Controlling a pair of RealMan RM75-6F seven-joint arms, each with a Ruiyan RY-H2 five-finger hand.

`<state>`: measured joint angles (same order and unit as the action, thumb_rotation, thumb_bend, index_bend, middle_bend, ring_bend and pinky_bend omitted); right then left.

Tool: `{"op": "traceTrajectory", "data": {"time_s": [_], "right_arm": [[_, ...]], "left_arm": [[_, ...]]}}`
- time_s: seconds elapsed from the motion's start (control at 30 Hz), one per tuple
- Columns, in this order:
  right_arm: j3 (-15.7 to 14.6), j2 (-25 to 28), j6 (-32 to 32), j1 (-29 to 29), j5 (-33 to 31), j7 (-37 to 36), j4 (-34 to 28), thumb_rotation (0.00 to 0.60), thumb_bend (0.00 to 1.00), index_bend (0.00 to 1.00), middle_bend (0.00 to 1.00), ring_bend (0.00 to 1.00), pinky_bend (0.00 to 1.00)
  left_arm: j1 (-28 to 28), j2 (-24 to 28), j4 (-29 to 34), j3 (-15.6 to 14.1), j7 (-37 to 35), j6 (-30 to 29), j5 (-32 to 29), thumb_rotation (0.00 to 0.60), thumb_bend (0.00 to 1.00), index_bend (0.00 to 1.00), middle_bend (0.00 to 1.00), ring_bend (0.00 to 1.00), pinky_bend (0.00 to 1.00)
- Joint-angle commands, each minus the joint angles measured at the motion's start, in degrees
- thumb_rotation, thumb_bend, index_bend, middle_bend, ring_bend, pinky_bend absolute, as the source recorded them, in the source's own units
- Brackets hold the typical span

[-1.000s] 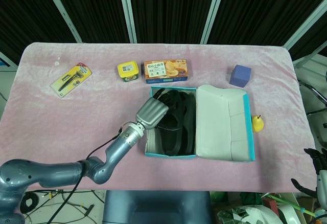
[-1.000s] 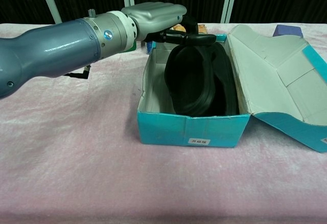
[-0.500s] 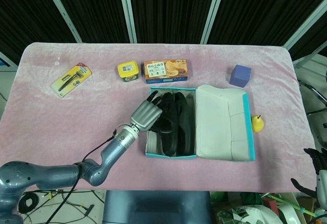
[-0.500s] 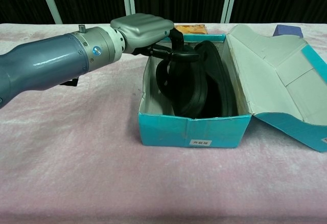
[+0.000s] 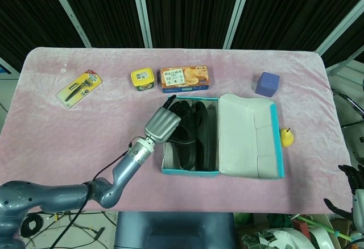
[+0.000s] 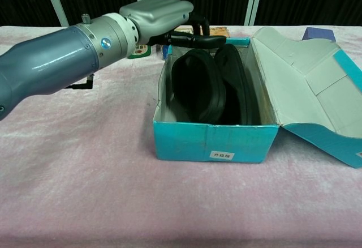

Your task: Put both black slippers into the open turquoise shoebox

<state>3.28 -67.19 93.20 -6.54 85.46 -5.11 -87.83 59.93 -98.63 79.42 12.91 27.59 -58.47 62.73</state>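
The open turquoise shoebox (image 5: 190,171) (image 6: 214,144) sits mid-table with its lid (image 5: 251,136) (image 6: 308,84) folded out to the right. Both black slippers lie inside it side by side, one on the left (image 5: 183,136) (image 6: 196,87) and one on the right (image 5: 204,134) (image 6: 236,84). My left hand (image 5: 164,124) (image 6: 156,14) hovers over the box's left rear corner with its fingers (image 6: 189,38) stretched out above the left slipper, holding nothing. My right hand (image 5: 352,192) hangs off the table's front right corner, fingers apart and empty.
Along the back of the pink cloth lie a carded tool pack (image 5: 79,88), a yellow-lidded green tub (image 5: 141,78), a cracker box (image 5: 184,78) just behind the shoebox, and a blue cube (image 5: 267,83). A small yellow toy (image 5: 288,138) sits right of the lid.
The left slipper has left my left hand's grip and dropped from tilted to lying low in the box. The hand has lifted slightly toward the box's rear left.
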Motion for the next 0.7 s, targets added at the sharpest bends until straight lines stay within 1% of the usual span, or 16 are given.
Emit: {"op": "traceTrajectory", "data": {"time_s": [0.03, 0.17, 0.4, 0.53, 0.7], "right_arm": [[0.0, 0.0, 0.0, 0.0, 0.0, 0.0, 0.0, 0.600, 0.01, 0.21, 0.17, 0.07, 0.20], [0.0, 0.0, 0.1, 0.0, 0.2, 0.1, -0.1, 0.600, 0.01, 0.21, 0.17, 0.07, 0.20], [0.0, 0.0, 0.2, 0.0, 0.2, 0.0, 0.0, 0.600, 0.01, 0.21, 0.17, 0.07, 0.20], [0.0, -0.1, 0.1, 0.0, 0.1, -0.1, 0.1, 0.600, 0.01, 0.21, 0.17, 0.07, 0.20], [0.0, -0.1, 0.2, 0.0, 0.2, -0.2, 0.2, 0.600, 0.01, 0.21, 0.17, 0.07, 0.20]], "left_arm": [[-0.4, 0.6, 2.1, 0.1, -1.2, -1.5, 3.1, 0.000, 0.00, 0.26, 0.28, 0.14, 0.05], [-0.6, 0.7, 4.1, -1.3, -1.5, -1.8, 6.3, 0.000, 0.00, 0.28, 0.30, 0.14, 0.05], [-0.3, 0.6, 6.9, -4.9, -0.6, 0.6, 10.2, 0.000, 0.00, 0.31, 0.32, 0.14, 0.05], [-0.7, 0.4, 7.9, -6.4, -0.2, 1.3, 11.4, 0.000, 0.00, 0.31, 0.32, 0.14, 0.05], [-0.9, -0.3, 8.2, -7.3, -0.2, 2.4, 12.1, 0.000, 0.00, 0.31, 0.33, 0.14, 0.05]]}}
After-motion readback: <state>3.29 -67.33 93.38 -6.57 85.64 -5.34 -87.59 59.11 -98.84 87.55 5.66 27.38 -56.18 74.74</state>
